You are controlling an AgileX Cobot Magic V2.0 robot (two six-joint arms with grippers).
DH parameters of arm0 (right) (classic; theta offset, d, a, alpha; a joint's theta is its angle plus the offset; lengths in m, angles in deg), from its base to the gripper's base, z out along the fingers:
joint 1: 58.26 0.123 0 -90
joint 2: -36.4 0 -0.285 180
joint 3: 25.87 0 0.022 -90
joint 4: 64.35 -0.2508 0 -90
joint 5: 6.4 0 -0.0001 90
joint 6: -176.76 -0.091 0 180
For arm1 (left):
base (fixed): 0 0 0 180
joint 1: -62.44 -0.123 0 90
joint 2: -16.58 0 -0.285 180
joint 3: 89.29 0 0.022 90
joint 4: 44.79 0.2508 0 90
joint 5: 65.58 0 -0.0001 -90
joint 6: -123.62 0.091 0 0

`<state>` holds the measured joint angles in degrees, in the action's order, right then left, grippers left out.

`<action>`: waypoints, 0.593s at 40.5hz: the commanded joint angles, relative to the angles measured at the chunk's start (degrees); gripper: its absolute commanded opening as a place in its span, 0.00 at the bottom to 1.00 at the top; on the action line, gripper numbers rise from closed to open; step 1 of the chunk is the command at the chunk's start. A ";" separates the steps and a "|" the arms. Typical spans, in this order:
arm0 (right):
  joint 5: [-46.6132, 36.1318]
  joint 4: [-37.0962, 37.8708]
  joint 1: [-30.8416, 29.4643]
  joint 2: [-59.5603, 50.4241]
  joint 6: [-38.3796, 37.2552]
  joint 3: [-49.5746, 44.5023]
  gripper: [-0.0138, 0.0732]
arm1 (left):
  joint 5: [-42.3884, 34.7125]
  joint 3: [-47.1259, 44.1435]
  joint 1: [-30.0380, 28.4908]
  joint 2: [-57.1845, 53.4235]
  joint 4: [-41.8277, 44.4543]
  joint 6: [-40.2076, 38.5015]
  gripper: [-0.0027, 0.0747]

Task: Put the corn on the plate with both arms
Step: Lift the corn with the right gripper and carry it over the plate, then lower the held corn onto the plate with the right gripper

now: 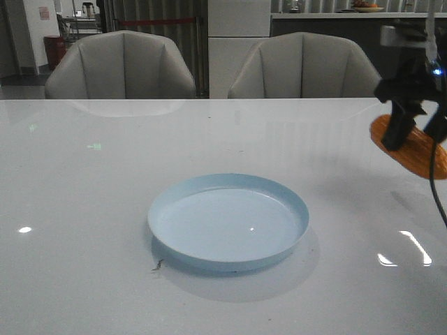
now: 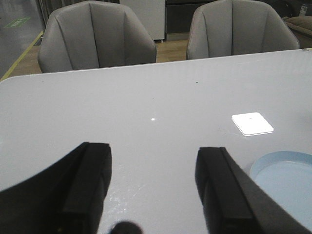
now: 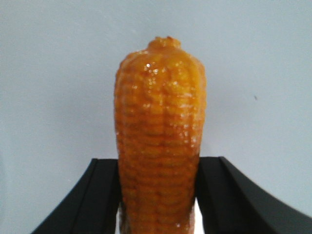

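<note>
The orange corn (image 1: 411, 148) is at the far right of the white table, held between the two dark fingers of my right gripper (image 1: 417, 132). In the right wrist view the corn (image 3: 158, 122) fills the middle, tapered end pointing away, and my right gripper (image 3: 157, 163) presses on both its sides. The pale-blue plate (image 1: 229, 220) lies empty at the table's middle, well left of the corn. My left gripper (image 2: 153, 151) is open and empty over bare table, with the plate's rim (image 2: 285, 185) beside one finger. The left arm is out of the front view.
Two grey chairs (image 1: 120, 66) (image 1: 303, 66) stand behind the table's far edge. A thin black cable (image 1: 436, 188) hangs from the right arm. A small dark speck (image 1: 158, 265) lies by the plate's front. A white square patch (image 2: 252, 123) shows on the table.
</note>
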<state>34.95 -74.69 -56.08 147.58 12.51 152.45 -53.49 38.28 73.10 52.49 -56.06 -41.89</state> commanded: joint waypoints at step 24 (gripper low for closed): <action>4.07 -1.75 26.59 3.65 8.49 10.99 0.43 | -4.66 1.70 0.02 0.21 0.01 -0.23 0.62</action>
<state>40.54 -75.72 -30.77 152.44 19.99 161.48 -53.49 38.28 73.10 52.49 -55.94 -41.89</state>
